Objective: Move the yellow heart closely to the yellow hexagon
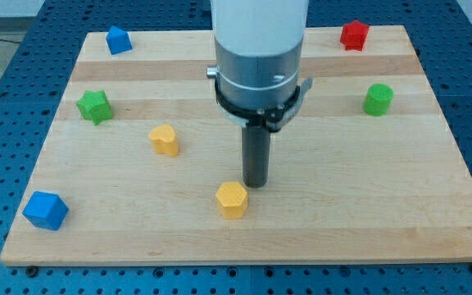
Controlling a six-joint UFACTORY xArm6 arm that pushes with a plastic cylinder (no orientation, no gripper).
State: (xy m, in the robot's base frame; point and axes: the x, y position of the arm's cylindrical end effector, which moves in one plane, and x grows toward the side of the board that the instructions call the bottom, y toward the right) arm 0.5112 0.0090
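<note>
The yellow heart (164, 140) lies on the wooden board (359, 205), left of the middle. The yellow hexagon (232, 199) lies lower and to the right of it, near the board's bottom middle. My tip (256, 185) is the lower end of the dark rod under the white and grey arm. It stands just up and right of the yellow hexagon, very close to its upper right edge. The heart is well to the left of the tip, apart from it.
A green star-like block (95, 106) is at the left. A blue block (119, 39) is at the top left and another blue block (46, 211) at the bottom left. A red block (354, 34) is at the top right, a green cylinder (378, 99) below it.
</note>
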